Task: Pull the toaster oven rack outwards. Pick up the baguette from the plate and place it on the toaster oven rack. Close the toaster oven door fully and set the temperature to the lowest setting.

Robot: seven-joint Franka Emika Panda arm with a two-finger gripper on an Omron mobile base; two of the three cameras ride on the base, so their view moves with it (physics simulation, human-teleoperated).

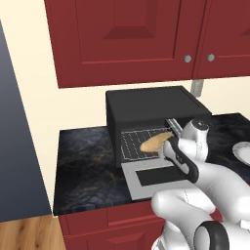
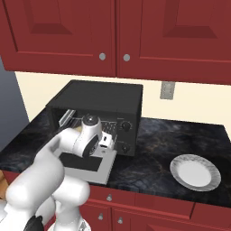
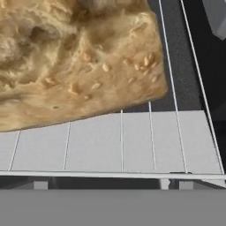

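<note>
Matte black casing on the toaster oven (image 1: 146,105); thin silvery metal wire for the toaster oven rack (image 3: 176,132). Rough, porous golden crust on the baguette (image 3: 75,57) (seed-flecked up close). Glossy dark veined stone for the counter (image 2: 180,135). Smooth glazed white plate (image 2: 195,172). Satin red-painted cabinets (image 2: 58,36).

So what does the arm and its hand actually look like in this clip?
The arm is glossy white, built of rounded, bulbous segments with dark grey to black bands at the joints. The hand is a small boxy white block with dark parts. No cables are visible.
</note>
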